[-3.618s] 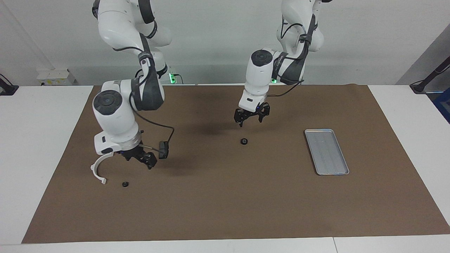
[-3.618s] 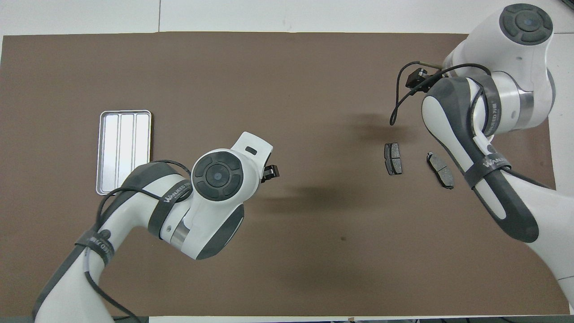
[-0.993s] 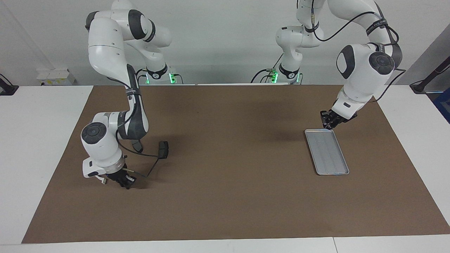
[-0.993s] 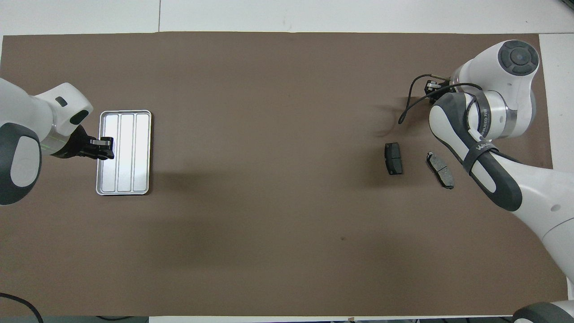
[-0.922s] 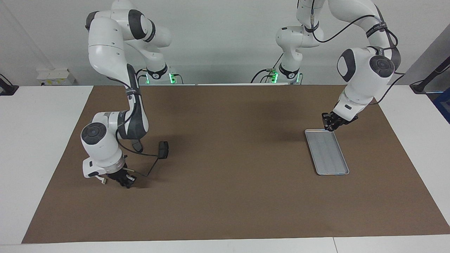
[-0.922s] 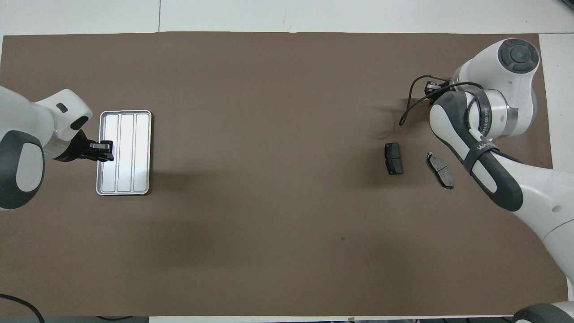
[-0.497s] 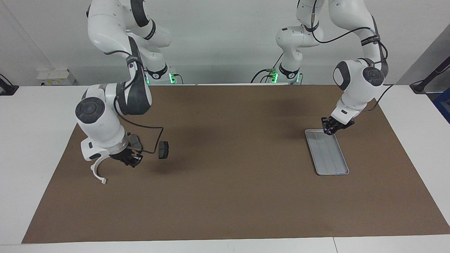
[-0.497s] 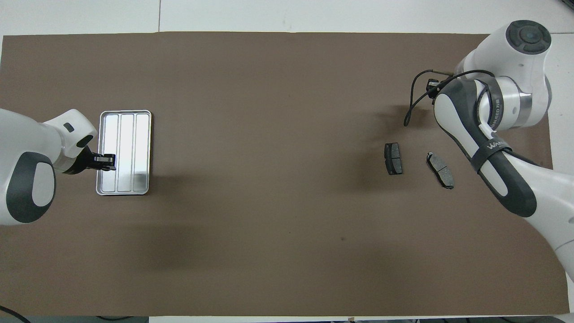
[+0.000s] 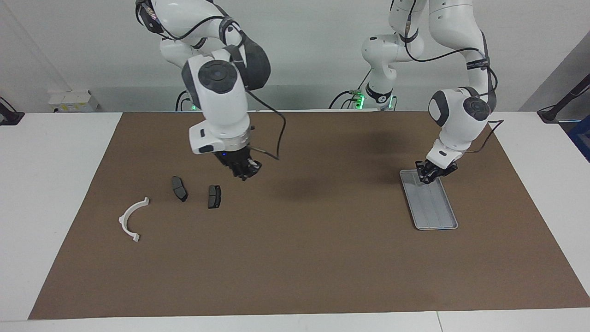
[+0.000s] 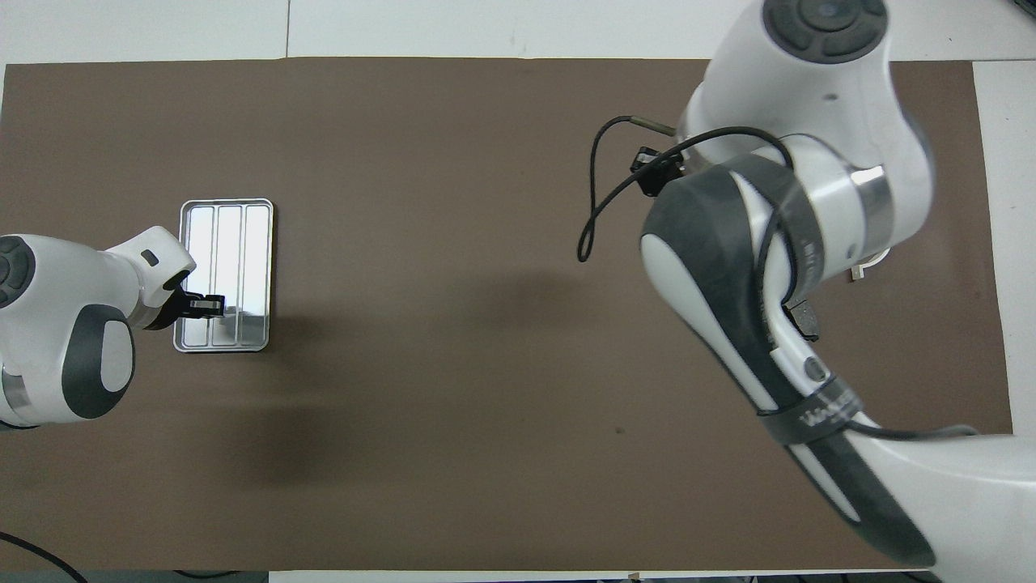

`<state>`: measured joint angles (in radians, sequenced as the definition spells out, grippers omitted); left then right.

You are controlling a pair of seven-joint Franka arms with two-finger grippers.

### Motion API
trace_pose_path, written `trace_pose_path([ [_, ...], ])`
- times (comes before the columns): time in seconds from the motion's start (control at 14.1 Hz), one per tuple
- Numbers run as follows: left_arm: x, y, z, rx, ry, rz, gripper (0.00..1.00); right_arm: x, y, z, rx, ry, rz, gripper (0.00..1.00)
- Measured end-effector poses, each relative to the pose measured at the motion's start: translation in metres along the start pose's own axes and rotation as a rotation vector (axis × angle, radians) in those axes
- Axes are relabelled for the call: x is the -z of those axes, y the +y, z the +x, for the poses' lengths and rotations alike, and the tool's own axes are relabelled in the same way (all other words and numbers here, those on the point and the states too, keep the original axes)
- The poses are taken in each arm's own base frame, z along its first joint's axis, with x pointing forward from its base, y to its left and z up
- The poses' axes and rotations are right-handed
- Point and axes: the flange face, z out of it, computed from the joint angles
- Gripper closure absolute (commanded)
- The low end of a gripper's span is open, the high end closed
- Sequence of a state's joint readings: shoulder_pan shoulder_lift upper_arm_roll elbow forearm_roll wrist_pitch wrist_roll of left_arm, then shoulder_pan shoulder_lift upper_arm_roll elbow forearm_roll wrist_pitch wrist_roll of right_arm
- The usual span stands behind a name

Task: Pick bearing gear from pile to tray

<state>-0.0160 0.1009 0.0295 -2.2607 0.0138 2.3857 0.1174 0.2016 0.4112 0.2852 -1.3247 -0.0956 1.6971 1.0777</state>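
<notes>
Bearing gear is the one part we cannot pick out by itself; if either gripper carries one, the fingers hide it.

The tray (image 9: 432,222) lies on the brown mat (image 9: 295,267) toward the left arm's end of the table. The left gripper (image 9: 425,176) hangs low over the tray's end nearer to the robots. Its jaws are partly open and most likely clamp something; we cannot tell whether they touch the tray's base. From overhead the same gripper (image 10: 212,305) covers that same end of the tray (image 10: 227,203).

The right gripper (image 9: 244,173) is up in the air over bare mat, fingertips a little apart, touching nothing on the table. We cannot tell whether a small piece sits between them.

What shows of the pile lies toward the right arm's end. One dark pad (image 9: 214,196) is close to the spot under the right gripper, and a second pad (image 9: 179,188) lies just beside the first. The white arc (image 9: 131,219) is farther from the robots than both pads.

White lettering on the right arm's dark band (image 10: 821,414) begins "WAN"; we cannot read the rest.
</notes>
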Motion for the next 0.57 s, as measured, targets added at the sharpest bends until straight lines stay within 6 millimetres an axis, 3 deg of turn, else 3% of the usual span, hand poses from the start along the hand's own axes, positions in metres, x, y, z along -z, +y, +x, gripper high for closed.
trace_pose_path([
  [0.14, -0.014, 0.001, 0.003, -0.003, 0.007, 0.001, 1.0, -0.01, -0.033, -0.041, -0.079, -0.006, 0.039, 1.0],
  [0.35, -0.02, 0.003, 0.005, -0.004, 0.009, 0.001, 1.0, -0.053, -0.07, -0.083, -0.144, -0.009, 0.09, 1.0],
  [0.5, -0.02, 0.003, 0.005, -0.002, 0.009, 0.001, 0.0, -0.088, -0.082, -0.101, -0.154, -0.015, 0.109, 1.0],
  [0.57, -0.021, 0.003, 0.005, -0.002, 0.008, 0.001, 0.0, -0.107, -0.088, -0.112, -0.159, -0.019, 0.114, 1.0],
])
